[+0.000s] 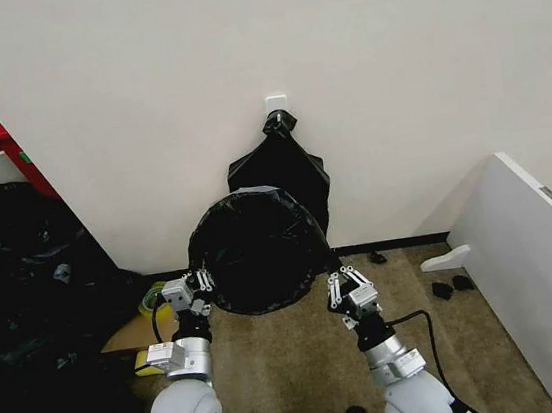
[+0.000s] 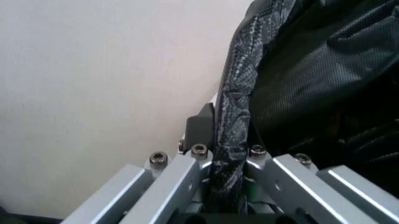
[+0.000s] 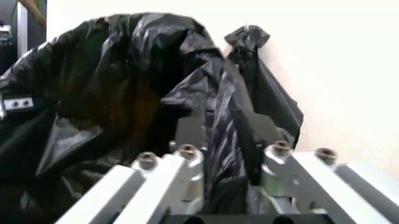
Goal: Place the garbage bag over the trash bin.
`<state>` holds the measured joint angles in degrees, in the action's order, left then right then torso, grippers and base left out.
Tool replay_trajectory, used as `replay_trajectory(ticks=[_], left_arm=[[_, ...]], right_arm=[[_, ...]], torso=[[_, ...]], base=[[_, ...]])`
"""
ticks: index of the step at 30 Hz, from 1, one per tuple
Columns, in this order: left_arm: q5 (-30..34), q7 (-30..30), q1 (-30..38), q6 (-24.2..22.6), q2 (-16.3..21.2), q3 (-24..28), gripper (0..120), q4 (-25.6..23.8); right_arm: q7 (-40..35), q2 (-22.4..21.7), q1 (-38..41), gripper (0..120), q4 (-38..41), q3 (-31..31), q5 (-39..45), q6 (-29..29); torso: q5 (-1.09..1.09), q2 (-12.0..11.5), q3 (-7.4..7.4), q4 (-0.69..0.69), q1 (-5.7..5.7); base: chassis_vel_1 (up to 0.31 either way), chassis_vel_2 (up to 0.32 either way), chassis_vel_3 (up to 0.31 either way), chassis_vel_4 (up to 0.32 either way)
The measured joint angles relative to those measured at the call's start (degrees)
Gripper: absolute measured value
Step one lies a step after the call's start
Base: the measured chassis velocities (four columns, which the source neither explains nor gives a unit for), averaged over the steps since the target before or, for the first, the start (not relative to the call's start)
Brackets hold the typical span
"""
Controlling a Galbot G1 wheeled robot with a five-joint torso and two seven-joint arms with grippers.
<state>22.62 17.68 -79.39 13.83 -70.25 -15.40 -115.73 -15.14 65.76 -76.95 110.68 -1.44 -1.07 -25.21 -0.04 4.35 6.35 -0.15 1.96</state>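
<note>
left hand (image 1: 202,282) clamped on garbage bag (image 1: 256,249) rim, right hand slightly open around it, stretched open between them

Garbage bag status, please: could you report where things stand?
Left pincer shut on garbage bag rim, right pincer slightly open around it, mouth held open. Second bag hangs behind.

Brown carpeted floor (image 1: 287,376) carries a white board (image 1: 541,275) leaning at right and small dark scraps (image 1: 449,288).

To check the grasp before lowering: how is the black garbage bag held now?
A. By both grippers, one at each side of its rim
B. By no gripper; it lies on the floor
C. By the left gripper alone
A: the left gripper pinches the rim of the garbage bag and the right gripper is slightly open around it, the bag stretched open between them.
</note>
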Motion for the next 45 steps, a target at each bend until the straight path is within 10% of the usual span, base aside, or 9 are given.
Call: replay_trajectory(ticks=[13, 30, 45], left_arm=[[-0.49, 0.0, -0.41, 0.0, -0.24, 0.11, 0, -0.27], [-0.36, 0.04, -0.45, -0.08, -0.41, 0.22, 0, -0.88], [-0.47, 0.03, -0.57, -0.09, -0.04, -0.42, 0, -0.48]], right_arm=[[-3.21, 0.22, 1.12, 63, -0.44, 0.33, -1.37, 3.83], [-3.43, 0.5, 1.56, 1, -0.98, 0.22, -1.25, 4.16], [4.56, 0.05, 1.21, 0, -0.46, -0.66, 6.91, -1.89]], torso=[[0.0, 0.0, 0.0, 0.0, 0.0], [0.0, 0.0, 0.0, 0.0, 0.0], [0.0, 0.0, 0.0, 0.0, 0.0]], base=[[0.0, 0.0, 0.0, 0.0], [0.0, 0.0, 0.0, 0.0], [0.0, 0.0, 0.0, 0.0]])
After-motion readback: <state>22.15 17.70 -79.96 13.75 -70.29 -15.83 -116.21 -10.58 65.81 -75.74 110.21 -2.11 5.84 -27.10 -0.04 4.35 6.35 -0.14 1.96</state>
